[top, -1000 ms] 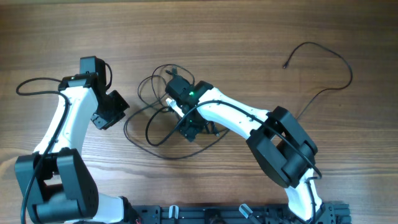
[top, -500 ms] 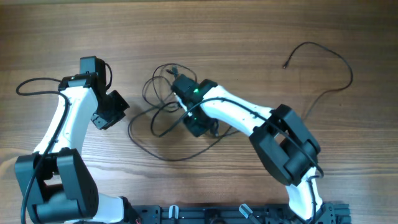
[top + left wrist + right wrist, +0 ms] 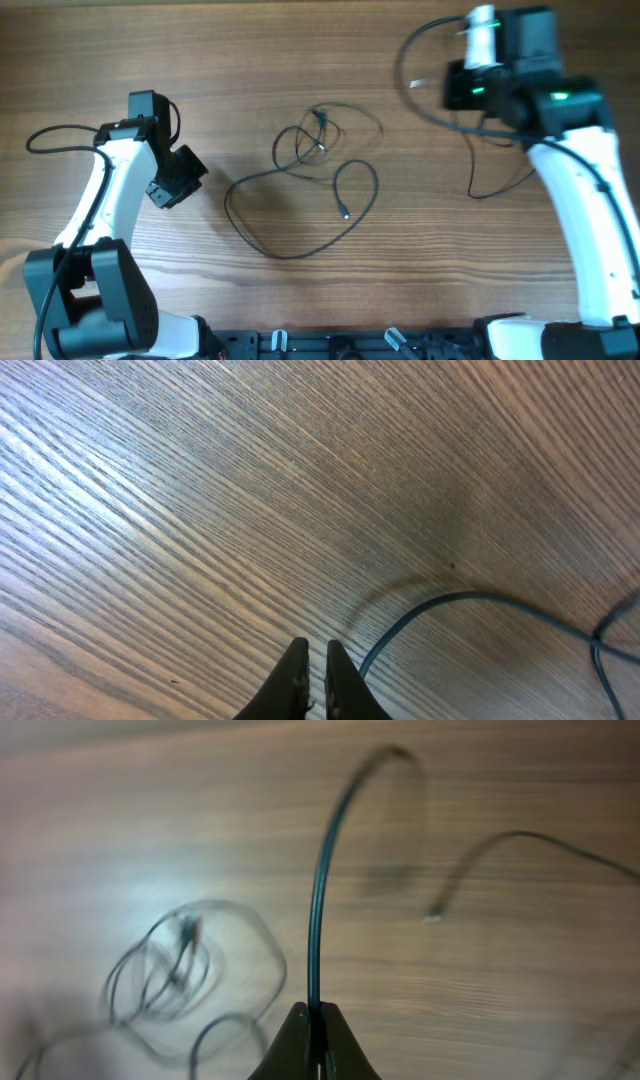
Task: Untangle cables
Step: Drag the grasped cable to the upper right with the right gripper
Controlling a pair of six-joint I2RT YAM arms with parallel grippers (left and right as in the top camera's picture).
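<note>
My right end effector is pinched on one cable, held far from the tangle on the counter to separate them, I judge (left end effector closed, empty).

In the right wrist view we get the tangle only as a smear, plugs unreadable. Overhead, well right of the tangle, the right gripper is blurred, fingers indistinct. In the left wrist view a cable runs off the edge toward the tangle.
</note>
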